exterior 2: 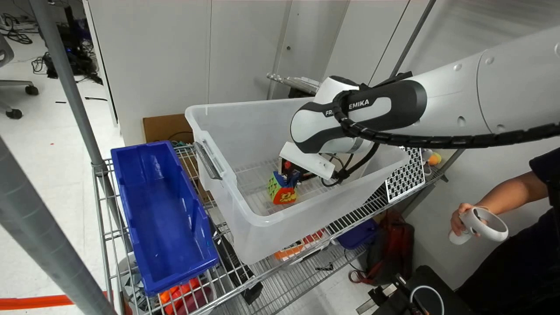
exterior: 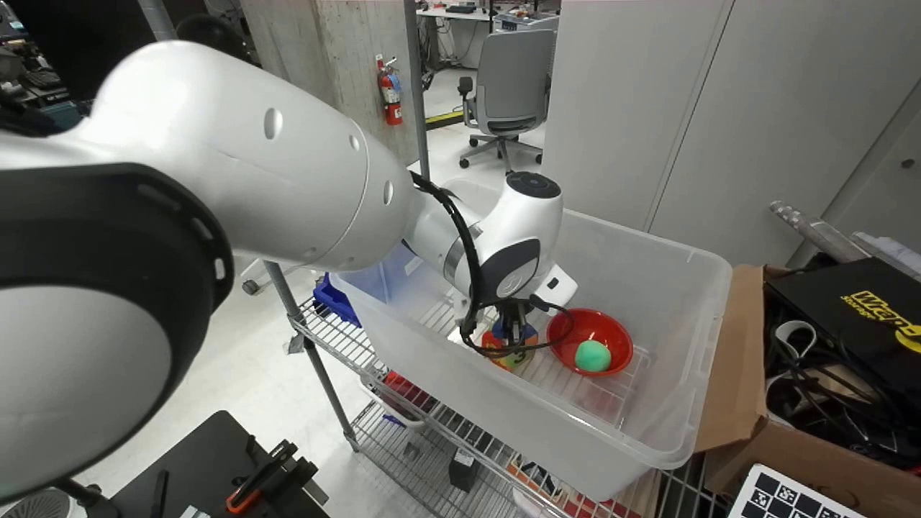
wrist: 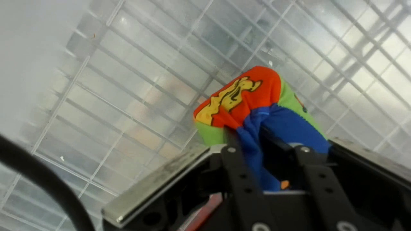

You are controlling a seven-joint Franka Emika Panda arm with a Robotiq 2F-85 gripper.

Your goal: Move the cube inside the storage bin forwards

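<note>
The cube [exterior: 515, 360] is soft, with red-orange, green-yellow and blue faces; it also shows in an exterior view [exterior 2: 282, 192] and in the wrist view [wrist: 239, 96]. It is inside the translucent storage bin [exterior: 669, 302], low over its floor; whether it touches the floor I cannot tell. My gripper [wrist: 247, 134] points down into the bin, and its fingers are shut on the cube's blue cloth, which is creased and bunched between them. In both exterior views the gripper, and in one of them also its cable, partly hides the cube.
A red bowl [exterior: 620, 338] with a green ball [exterior: 593, 355] in it stands in the bin beside the gripper. The bin's tall walls surround the gripper. A blue bin [exterior 2: 162, 218] and an open cardboard box [exterior: 734, 360] stand by the storage bin on the wire shelf [exterior 2: 280, 267].
</note>
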